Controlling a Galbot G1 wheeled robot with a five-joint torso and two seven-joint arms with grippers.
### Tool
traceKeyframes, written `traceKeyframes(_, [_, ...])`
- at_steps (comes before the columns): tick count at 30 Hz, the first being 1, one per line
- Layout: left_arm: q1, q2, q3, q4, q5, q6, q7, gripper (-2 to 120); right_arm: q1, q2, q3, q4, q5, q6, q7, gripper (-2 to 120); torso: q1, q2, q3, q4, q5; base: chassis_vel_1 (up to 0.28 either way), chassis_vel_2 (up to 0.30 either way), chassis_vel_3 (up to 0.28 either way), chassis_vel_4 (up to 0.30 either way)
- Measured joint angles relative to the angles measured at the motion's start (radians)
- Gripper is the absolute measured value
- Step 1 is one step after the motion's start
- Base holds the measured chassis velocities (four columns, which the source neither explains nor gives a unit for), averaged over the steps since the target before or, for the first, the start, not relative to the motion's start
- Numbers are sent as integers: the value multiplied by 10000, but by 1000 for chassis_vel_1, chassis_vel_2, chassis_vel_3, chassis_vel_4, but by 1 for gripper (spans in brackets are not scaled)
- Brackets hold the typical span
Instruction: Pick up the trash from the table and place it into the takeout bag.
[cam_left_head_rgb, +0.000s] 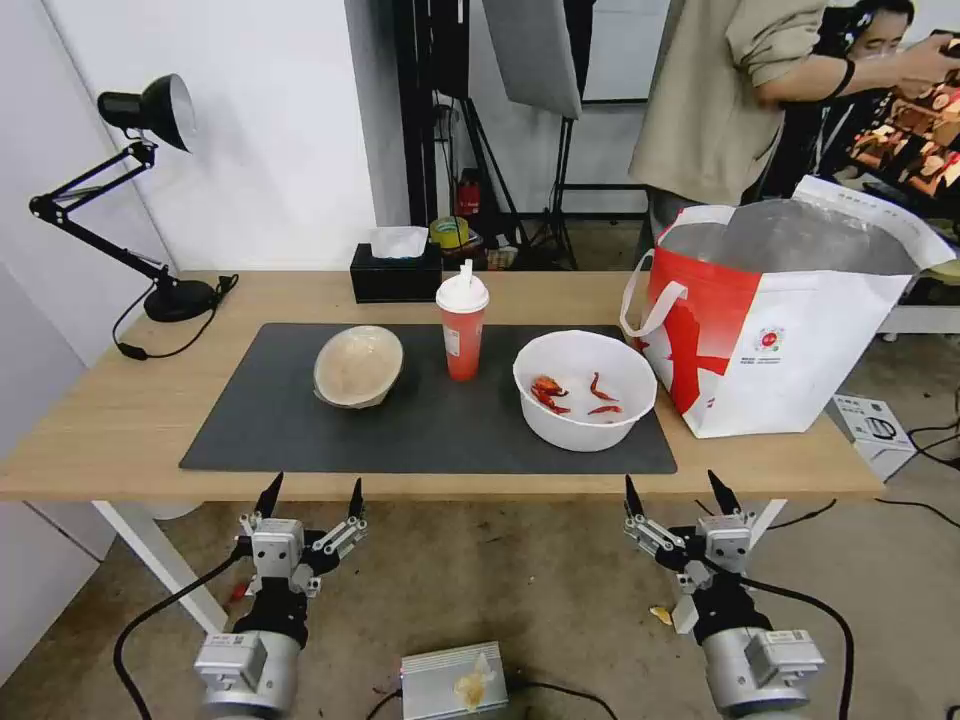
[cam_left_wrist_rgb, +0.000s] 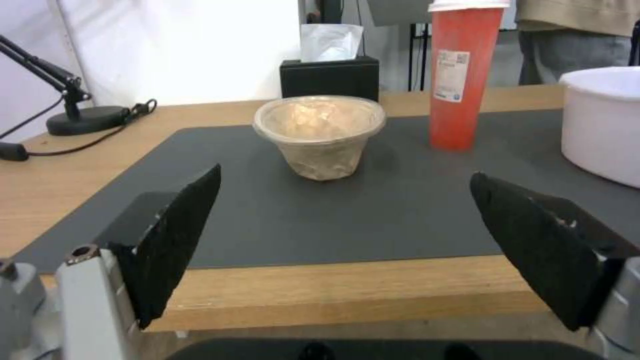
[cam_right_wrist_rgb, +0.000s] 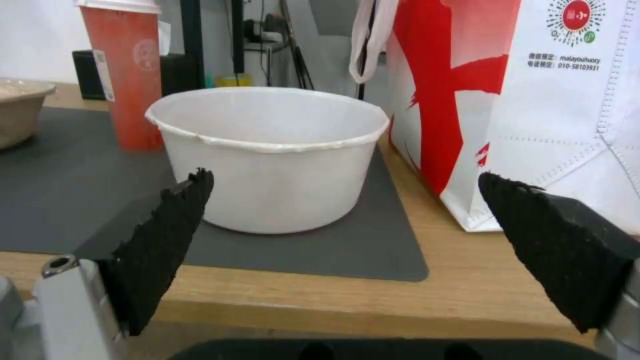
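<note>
Three pieces of trash stand in a row on a dark grey mat covering the middle of a light-wood table. Nearest the robot's left is a beige paper bowl, tilted in the head view. In the middle a red cup stands upright with a white lid and straw. Toward the right sits a white round bowl holding red chili scraps. Just beside that bowl, at the table's right end, stands the red-and-white takeout bag, its top open to show silver foil lining. A black tissue box sits behind the cup, and a black desk lamp stands at the far left. The left gripper and right gripper both hover in front of the table's near edge, fingers spread wide and holding nothing.
</note>
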Motion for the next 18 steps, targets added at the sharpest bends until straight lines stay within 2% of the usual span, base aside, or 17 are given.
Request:
traceKeyframes(6, [7,13,-60,37,-113,-64,1,100,37,-123,93,-16,112,-8,8,100,0,0,-1,0,1,0,0,0,0])
traceKeyframes(9, [101,189,-589,530,-924,-782,23,100,359,-1012,881,-307,924,-157,235,100,0,0,0,-1,2,0,0,0,0])
traceKeyframes(10, [101,189,-589,530,-924,-782,23,100,359,-1012,881,-307,924,-157,235,100,0,0,0,-1,2,0,0,0,0])
traceKeyframes(11, [175,328,-1015,921,-1576,-1372,25,100,596,-1658,1452,-516,1500,-273,413,100,0,0,0,1,2,0,0,0,0])
traceKeyframes(12, [221,406,-1255,1146,-1948,-1705,28,100,700,-1934,1719,-604,1756,-317,491,100,1,0,0,4,-2,0,0,0,0])
traceKeyframes(14, [277,511,-1562,1434,-2456,-2168,51,100,722,-2148,1879,-648,2117,-168,357,100,1,-1,1,2,3,0,0,0,0])
traceKeyframes(18, [298,500,-1521,1501,-2942,-2720,382,100,705,-2245,1905,-609,2217,-57,211,100,0,0,0,-1,1,0,0,0,0])
